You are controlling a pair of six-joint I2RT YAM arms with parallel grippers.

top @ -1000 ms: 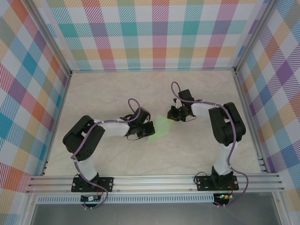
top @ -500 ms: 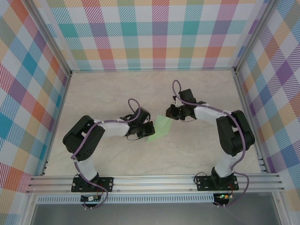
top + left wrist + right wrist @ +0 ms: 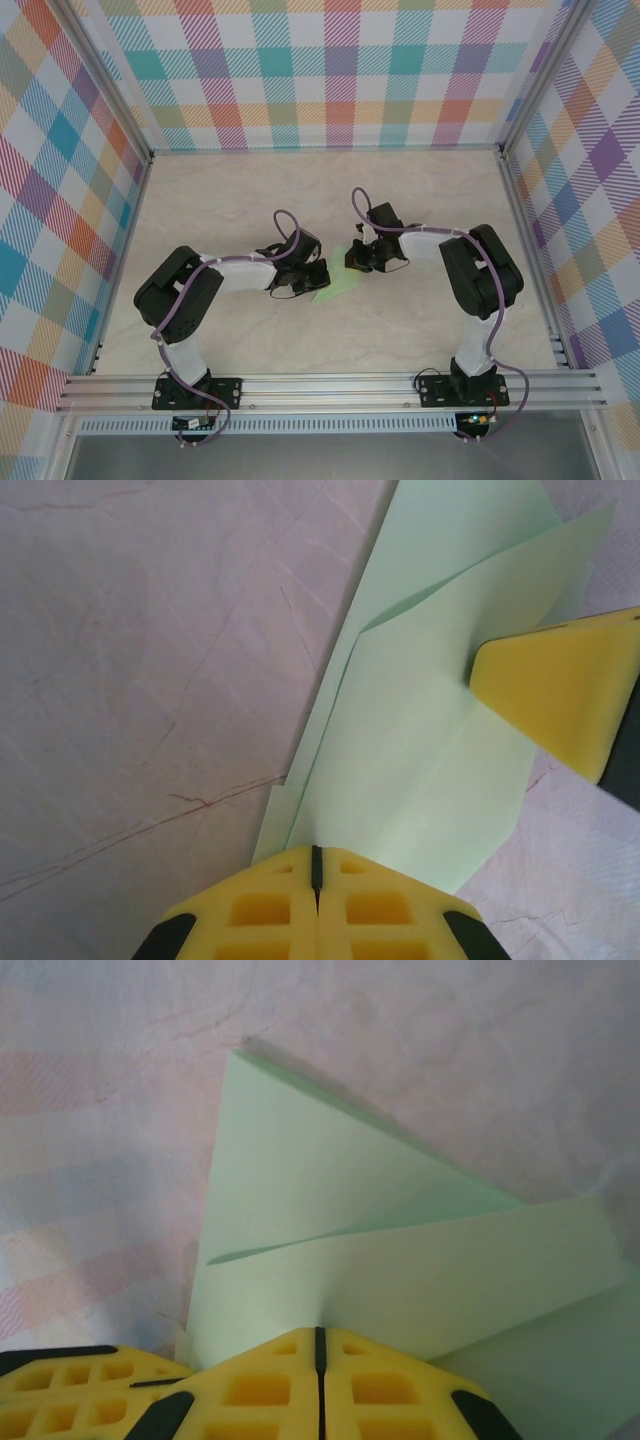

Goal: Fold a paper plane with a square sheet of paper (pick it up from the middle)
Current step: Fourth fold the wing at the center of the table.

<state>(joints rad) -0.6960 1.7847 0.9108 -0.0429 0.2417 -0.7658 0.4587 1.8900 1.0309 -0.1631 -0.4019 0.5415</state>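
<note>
Both arms are built alike: the left arm (image 3: 185,290) and the right arm (image 3: 480,270) have bulky matte-black joint housings with rounded shoulders, joined by slim white tubular links. A thin purple cable (image 3: 284,213) runs along each, arching free in a loop near the wrist and trailing down past the flat black base plates (image 3: 197,390). A small green light (image 3: 470,417) glows below the right base. The left gripper (image 3: 316,852) has bright yellow fingers (image 3: 265,915) moulded with a grid of rounded square recesses, black at the outer corners, split by a thin dark seam. The right gripper (image 3: 318,1335) has the same yellow waffled fingers (image 3: 250,1390) and black trim.
</note>
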